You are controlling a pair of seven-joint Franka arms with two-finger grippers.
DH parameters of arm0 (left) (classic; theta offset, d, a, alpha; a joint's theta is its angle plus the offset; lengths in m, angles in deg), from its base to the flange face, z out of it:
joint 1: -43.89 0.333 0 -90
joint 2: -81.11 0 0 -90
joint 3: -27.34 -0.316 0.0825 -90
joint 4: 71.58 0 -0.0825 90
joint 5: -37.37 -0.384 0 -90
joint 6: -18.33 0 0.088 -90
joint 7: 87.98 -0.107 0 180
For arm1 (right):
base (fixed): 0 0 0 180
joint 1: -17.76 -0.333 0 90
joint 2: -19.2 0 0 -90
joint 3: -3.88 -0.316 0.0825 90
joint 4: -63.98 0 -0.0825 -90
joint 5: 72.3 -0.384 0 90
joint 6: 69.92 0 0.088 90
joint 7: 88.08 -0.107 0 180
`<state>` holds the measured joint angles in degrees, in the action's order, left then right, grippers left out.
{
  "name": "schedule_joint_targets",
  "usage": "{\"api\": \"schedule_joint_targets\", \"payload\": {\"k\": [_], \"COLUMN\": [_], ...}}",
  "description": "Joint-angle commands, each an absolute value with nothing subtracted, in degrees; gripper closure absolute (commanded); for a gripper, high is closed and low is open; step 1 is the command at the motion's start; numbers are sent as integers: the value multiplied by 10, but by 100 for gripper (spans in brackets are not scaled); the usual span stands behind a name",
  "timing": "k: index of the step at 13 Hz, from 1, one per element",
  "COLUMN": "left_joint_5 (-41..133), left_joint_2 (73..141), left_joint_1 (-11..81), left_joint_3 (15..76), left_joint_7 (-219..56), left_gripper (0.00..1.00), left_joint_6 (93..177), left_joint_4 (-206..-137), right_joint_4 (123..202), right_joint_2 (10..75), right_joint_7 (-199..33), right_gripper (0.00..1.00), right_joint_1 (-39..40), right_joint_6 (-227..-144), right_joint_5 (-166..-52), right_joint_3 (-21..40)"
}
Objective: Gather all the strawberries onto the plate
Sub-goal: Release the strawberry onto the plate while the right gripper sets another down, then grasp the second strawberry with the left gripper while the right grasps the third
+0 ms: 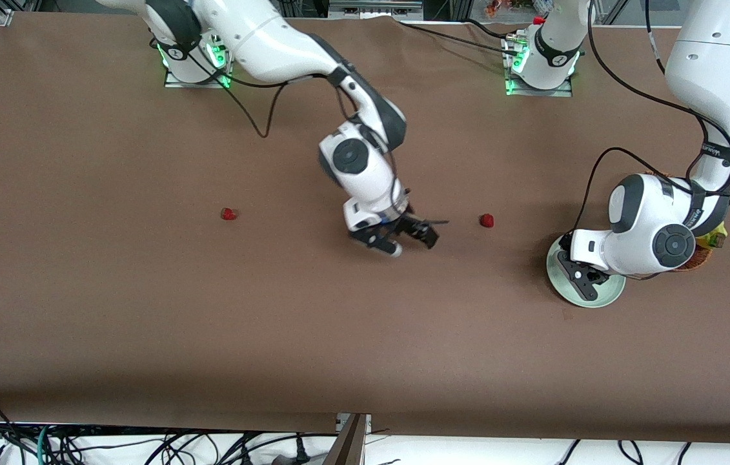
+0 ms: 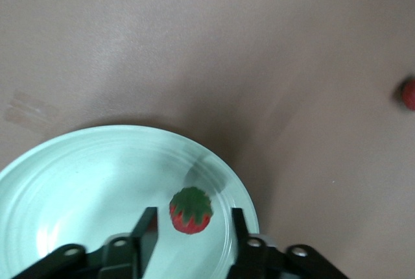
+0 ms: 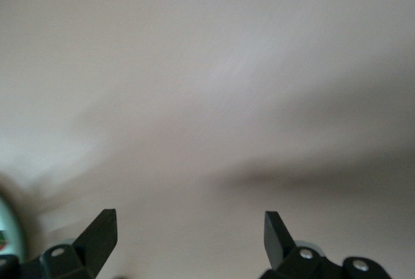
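The mint-green plate (image 1: pixel 605 294) lies near the left arm's end of the table. My left gripper (image 1: pixel 581 282) hangs low over it, open. In the left wrist view one strawberry (image 2: pixel 190 210) lies on the plate (image 2: pixel 84 175) between my left gripper's (image 2: pixel 191 230) spread fingers, touching neither. A second strawberry (image 1: pixel 486 221) lies on the table between the plate and my right gripper; it also shows in the left wrist view (image 2: pixel 408 94). A third strawberry (image 1: pixel 229 214) lies toward the right arm's end. My right gripper (image 1: pixel 411 240) is open and empty over the table's middle; its wrist view (image 3: pixel 188 230) shows mostly bare table, with the plate's edge at the lower left.
A brown wicker basket (image 1: pixel 694 259) with a yellow-green item (image 1: pixel 717 239) stands beside the plate, mostly hidden by the left arm. The brown table (image 1: pixel 145 310) spreads wide around the berries. Cables hang past its near edge.
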<state>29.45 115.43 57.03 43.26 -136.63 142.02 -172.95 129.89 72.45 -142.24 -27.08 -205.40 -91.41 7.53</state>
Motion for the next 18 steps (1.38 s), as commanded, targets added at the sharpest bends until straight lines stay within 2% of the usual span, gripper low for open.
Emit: {"api": "schedule_joint_targets", "payload": {"k": [1,2,4,7,10,12,14,16,18], "left_joint_5": [288,288,289,289,289,288,288,288,287], "left_joint_2": [1135,1114,1092,1070,1045,1002,958,956,955], "left_joint_1": [579,578,577,578,579,576,574,581,580], "left_joint_3": [446,454,491,539,569,571,571,571,570], "left_joint_7": [-1377,-1369,-1281,-1058,-852,-769,-735,-727,-698], "left_gripper": [0,0,0,0,0,0,0,0,0], "left_joint_6": [1401,1382,1339,1321,1327,1398,1500,1594,1633], "left_joint_4": [-1720,-1723,-1722,-1763,-1825,-1912,-2005,-2068,-2108], "right_joint_4": [1350,1388,1506,1718,1866,1891,1907,1908,1904], "right_joint_2": [658,632,571,480,422,418,417,418,426], "right_joint_7": [-1244,-1171,-1050,-922,-888,-858,-850,-849,-850], "right_gripper": [0,0,0,0,1,2,9,18,18], "right_joint_1": [-201,-193,-192,-193,-192,-192,-192,-192,-192], "right_joint_6": [-1921,-1886,-1880,-1967,-2036,-2044,-2054,-2060,-2081], "right_joint_5": [-899,-899,-899,-902,-903,-904,-905,-906,-907], "right_joint_3": [81,109,171,215,219,235,240,241,240]}}
